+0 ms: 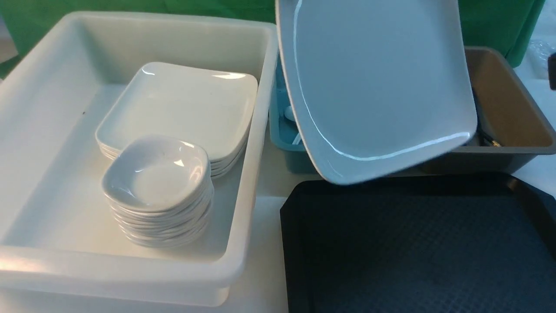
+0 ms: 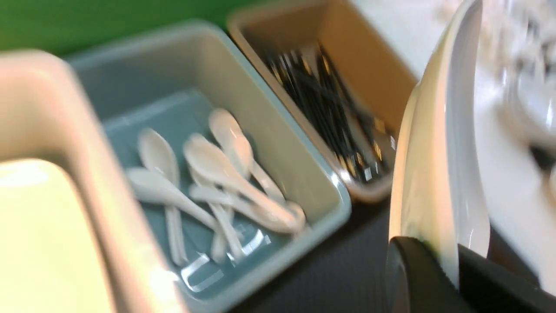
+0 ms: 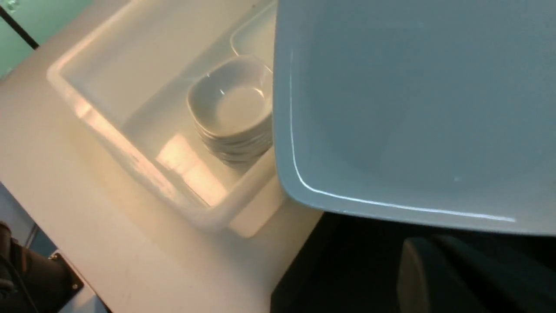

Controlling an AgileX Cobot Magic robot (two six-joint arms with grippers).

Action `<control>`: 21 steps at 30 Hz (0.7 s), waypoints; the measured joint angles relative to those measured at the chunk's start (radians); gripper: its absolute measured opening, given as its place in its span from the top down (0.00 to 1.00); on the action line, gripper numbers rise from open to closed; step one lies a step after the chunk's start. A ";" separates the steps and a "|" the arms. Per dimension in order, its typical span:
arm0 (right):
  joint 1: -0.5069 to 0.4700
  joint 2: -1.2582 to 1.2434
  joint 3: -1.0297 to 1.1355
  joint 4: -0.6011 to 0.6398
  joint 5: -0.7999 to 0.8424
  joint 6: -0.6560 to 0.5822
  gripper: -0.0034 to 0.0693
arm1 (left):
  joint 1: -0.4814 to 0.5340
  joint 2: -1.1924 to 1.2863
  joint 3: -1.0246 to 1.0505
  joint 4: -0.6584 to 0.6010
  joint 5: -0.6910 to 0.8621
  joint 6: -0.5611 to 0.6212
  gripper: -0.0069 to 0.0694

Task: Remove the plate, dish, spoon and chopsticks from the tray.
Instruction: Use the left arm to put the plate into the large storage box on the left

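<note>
The left gripper [image 2: 448, 261] pinches the plate [image 1: 378, 87] above the twelve o'clock edge of the tray [image 1: 412, 243], the right gripper [image 3: 460, 265] closed and seemingly empty; next, lower it onto the stacked plates [image 1: 182, 104] at ten o'clock.

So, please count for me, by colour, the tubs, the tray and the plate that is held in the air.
white tub: 1
blue tub: 1
brown tub: 1
black tray: 1
white plate, in the air: 1
Total: 5
</note>
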 joint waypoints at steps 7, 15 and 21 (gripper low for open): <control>0.127 0.207 -0.165 0.008 -0.015 -0.033 0.92 | 0.329 -0.046 0.024 -0.198 0.015 0.046 0.87; 0.359 0.430 -0.400 -0.205 -0.067 0.039 0.92 | 0.605 -0.046 0.256 -0.463 -0.051 0.186 0.87; 0.438 0.574 -0.514 -0.267 -0.162 0.070 0.92 | 0.681 -0.046 0.498 -0.572 -0.282 0.275 0.87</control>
